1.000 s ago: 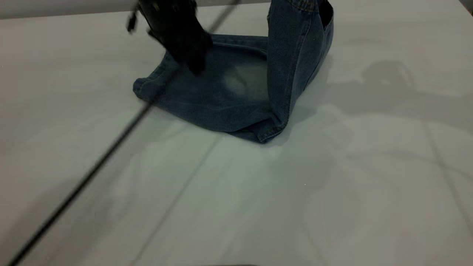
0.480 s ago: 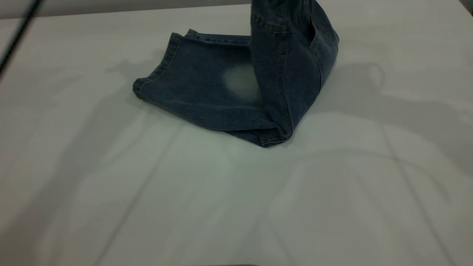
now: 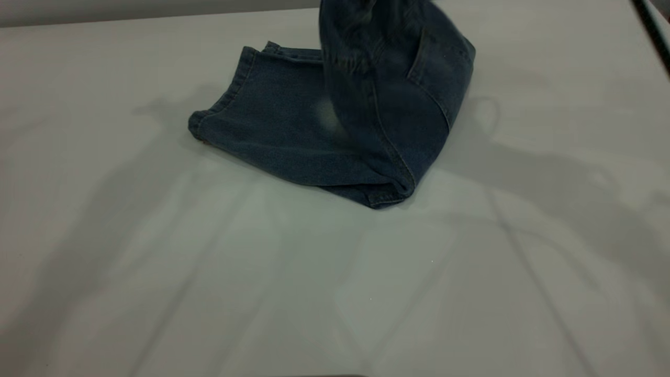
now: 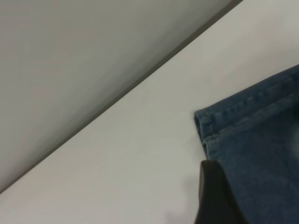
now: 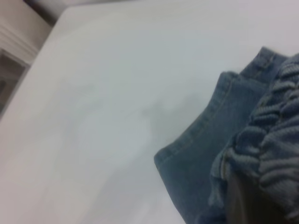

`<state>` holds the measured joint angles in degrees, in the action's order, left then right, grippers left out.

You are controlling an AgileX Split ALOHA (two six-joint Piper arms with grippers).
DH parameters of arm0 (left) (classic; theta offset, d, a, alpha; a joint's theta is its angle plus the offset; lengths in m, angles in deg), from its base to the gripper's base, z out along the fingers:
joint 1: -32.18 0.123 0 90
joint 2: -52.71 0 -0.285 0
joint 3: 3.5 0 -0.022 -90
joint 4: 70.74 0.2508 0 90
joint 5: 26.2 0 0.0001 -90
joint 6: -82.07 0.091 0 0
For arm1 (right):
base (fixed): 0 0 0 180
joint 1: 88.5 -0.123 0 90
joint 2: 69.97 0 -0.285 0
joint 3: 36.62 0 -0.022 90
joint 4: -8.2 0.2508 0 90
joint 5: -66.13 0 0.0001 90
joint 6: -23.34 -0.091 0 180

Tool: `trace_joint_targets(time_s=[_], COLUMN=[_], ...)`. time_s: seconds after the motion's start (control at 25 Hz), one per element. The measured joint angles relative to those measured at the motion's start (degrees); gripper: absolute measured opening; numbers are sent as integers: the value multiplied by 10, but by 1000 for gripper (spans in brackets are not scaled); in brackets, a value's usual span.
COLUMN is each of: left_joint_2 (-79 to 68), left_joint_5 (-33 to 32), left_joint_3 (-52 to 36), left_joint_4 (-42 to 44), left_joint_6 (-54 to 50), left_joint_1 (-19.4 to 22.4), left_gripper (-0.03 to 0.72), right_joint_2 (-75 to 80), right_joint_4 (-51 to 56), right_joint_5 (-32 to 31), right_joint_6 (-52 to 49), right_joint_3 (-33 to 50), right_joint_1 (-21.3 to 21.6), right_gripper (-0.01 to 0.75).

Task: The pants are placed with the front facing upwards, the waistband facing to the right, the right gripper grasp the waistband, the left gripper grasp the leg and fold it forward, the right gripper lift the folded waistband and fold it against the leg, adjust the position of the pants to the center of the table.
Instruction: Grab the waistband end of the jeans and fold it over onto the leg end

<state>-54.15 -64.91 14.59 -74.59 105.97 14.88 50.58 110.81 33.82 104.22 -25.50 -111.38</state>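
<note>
Blue denim short pants (image 3: 293, 136) lie on your pale grey desk (image 3: 157, 272), their ruched elastic waistband (image 5: 273, 140) pinched and lifted over the legs by your black right gripper (image 5: 247, 205), likely for folding. Whether your left gripper (image 4: 212, 196) is spread cannot be told.

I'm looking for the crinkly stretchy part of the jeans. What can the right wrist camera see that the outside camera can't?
Only the right wrist view shows the waistband up close, gathered and ruched, with a dark piece of the right gripper right under it. Only the exterior view shows most of the pants: legs flat, the top end lifted and leaning over them, with a pale faded patch showing. Both show the hemmed leg ends lying on the table.
</note>
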Motion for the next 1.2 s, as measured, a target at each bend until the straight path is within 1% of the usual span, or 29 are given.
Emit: trace_joint_targets(time_s=[0.28,0.6,0.76,0.84,0.92,0.96,1.04,1.16,1.2], left_joint_2=[0,0,0,0,0,0,0,0,0], left_joint_5=[-29,-33,-33,-33,-33,-33,-33,-34,-36], left_joint_3=[0,0,0,0,0,0,0,0,0], left_joint_4=[-22,-32,-32,-32,-33,-33,-33,-33,-33], left_joint_6=[-2,-2,-2,-2,-2,-2,-2,-2,-2], left_joint_1=[0,0,0,0,0,0,0,0,0], left_gripper=[368,368,368,368,368,368,368,368,368], right_joint_2=[77,116,124,129,136,140,146,150,151], right_joint_4=[3,4,4,4,4,3,-3,-5,-7], right_joint_5=[-1,-18,-18,-10,-5,-1,2,4,1], right_joint_6=[0,-2,-4,-4,-4,-4,-4,-7,-11], right_joint_3=[-51,-77,-104,-115,-124,-128,-135,-139,-140], right_joint_1=[-1,-3,-15,-24,-35,-39,-48,-60,-63], right_gripper=[64,73,85,107,148,184,279,458,501])
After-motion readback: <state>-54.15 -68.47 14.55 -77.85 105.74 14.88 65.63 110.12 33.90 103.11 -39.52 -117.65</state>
